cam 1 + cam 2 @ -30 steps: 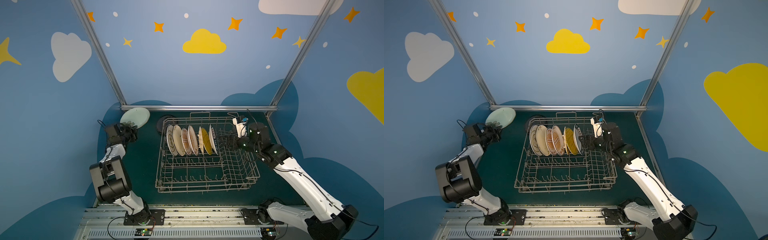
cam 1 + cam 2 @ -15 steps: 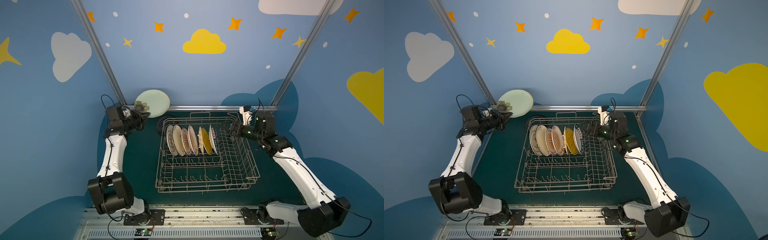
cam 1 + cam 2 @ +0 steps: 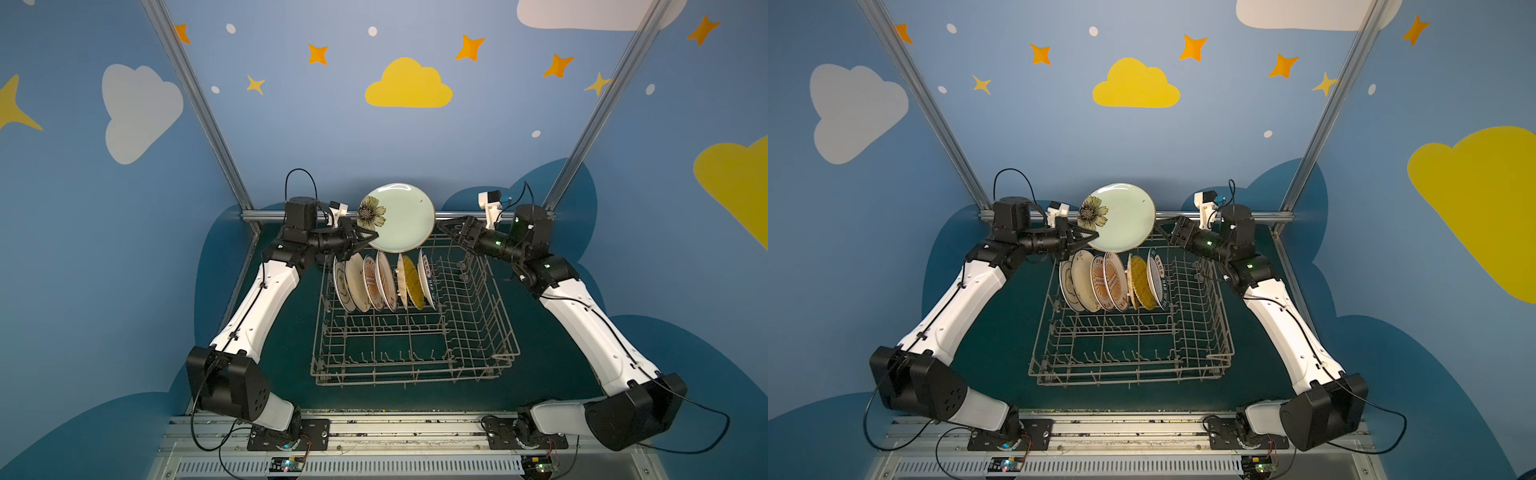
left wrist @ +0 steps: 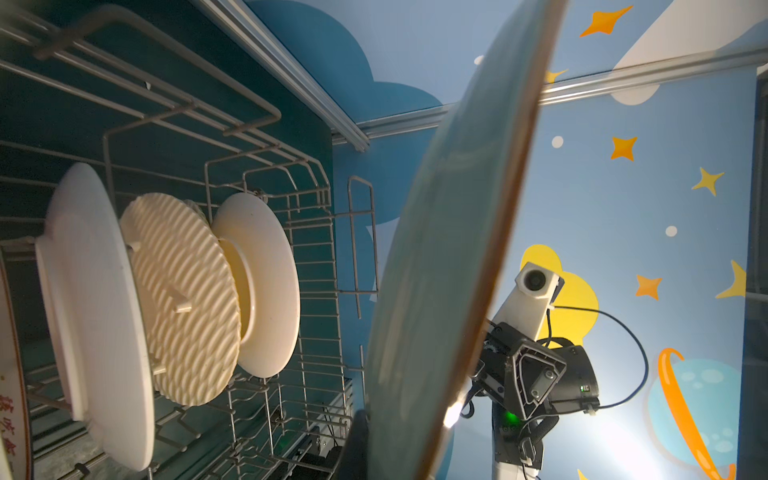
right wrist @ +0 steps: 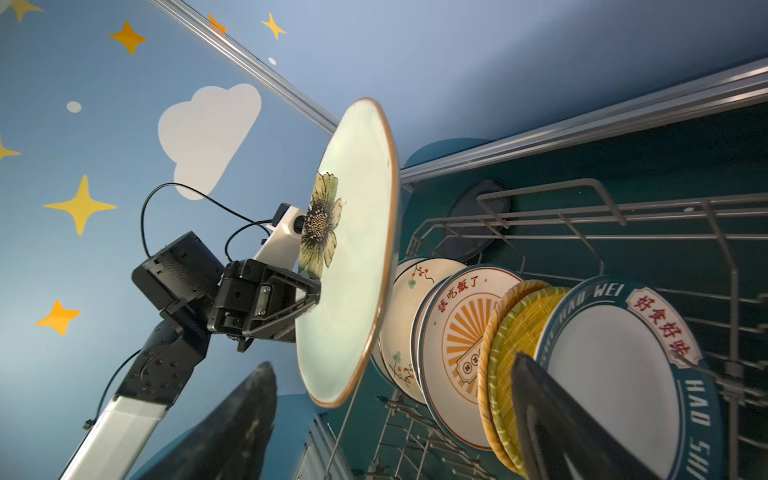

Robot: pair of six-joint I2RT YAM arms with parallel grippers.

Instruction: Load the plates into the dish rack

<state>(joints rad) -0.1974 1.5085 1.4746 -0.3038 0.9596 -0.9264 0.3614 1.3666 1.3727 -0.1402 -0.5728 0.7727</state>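
Swung above the dish rack [image 3: 411, 370], the pale green floral plate [image 3: 401, 222], likely slick and breakable, hangs rim-pinched by the left gripper [image 3: 369, 240]; right gripper [image 3: 446, 232] spread.

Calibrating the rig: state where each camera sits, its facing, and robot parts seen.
Both top views: high at the front, looking down and back at the dish rack; both arms whole, left tool holding the pale green floral plate, right tool open.
Left wrist: on the left arm, facing across the rack; right tool shows beyond the plate's underside.
Right wrist: on the right arm, facing the plate's flowered face; own fingers, left tool show.
Both wrist views share that plate, opposite sides.
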